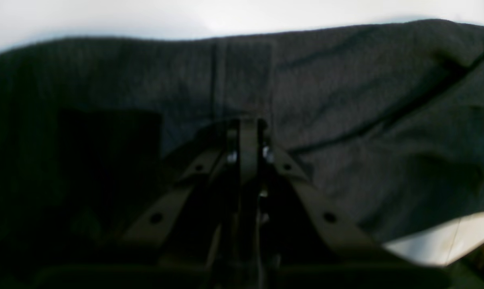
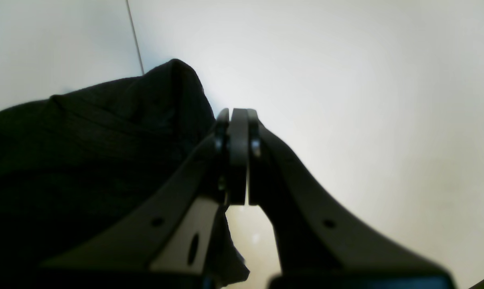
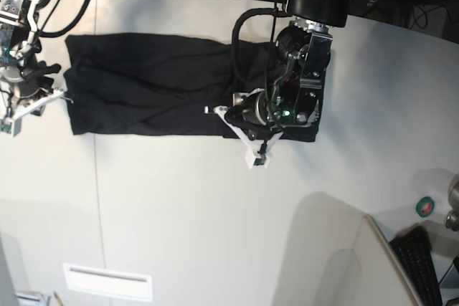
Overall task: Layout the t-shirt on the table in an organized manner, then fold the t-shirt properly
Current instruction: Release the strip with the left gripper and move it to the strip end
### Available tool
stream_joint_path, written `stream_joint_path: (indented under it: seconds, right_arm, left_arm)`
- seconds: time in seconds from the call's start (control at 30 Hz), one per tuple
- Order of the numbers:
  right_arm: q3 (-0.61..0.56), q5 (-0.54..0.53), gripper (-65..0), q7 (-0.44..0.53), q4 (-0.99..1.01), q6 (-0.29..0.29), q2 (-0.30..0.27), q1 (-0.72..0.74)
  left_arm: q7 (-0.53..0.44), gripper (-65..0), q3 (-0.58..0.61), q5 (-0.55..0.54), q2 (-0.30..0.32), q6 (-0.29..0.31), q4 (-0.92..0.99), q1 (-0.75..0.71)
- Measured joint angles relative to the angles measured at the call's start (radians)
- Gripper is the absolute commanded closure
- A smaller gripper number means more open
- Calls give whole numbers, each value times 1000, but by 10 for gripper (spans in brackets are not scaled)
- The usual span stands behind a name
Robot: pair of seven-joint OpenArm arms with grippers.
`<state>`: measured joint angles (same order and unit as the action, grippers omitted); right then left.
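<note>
The t-shirt (image 3: 154, 94) lies stretched across the far half of the table (image 3: 215, 227) as a long black band, its length running from one arm to the other, with soft wrinkles through the middle and no print visible on the side that faces up. The right gripper (image 3: 63, 94) stands at the end of the band on the base view's left, at the shirt's edge; from its own wrist camera the right gripper (image 2: 237, 116) has its jaws pressed together, with the dark cloth bunched up against their left side and a scrap of fabric hanging below them, though I cannot tell whether cloth is actually caught between the tips. A thin dark seam line (image 2: 134, 36) runs across the pale tabletop behind it. The left gripper (image 3: 257, 157) is down at the near edge of the shirt towards the other end, its arm (image 3: 305, 69) reaching over the fabric. In the left wrist view the left gripper (image 1: 246, 124) is closed tight, its tips sitting right on the dark, ribbed-looking cloth, which fills nearly the whole frame; the picture is too dim and blurred to show whether a fold is pinched there. A small green roll (image 3: 424, 206) and a keyboard (image 3: 430, 266) sit off at the table's right corner.
</note>
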<state>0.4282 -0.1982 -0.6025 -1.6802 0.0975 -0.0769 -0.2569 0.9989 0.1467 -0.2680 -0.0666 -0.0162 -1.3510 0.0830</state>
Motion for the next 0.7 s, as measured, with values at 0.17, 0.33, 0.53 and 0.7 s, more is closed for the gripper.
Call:
stream_joint_path:
  seconds: [0.17,0.33,0.53,0.7]
  right_arm:
    - [0,0,0,0,0,0,0,1]
    - [2,-3,0,0,0,0,0,-4]
    - [2,-3,0,0,0,0,0,-3]
    - [7,-29,0,1,0,0,9,16]
  left_arm:
    - [5,0,18,-14,-50,2,2,10]
    - [72,0,15,-15,38,10,-203,-115]
    - [115,0,14,-3,89,2,-300,-249]
    - [114,0,8,-16,130,13,-230,-290]
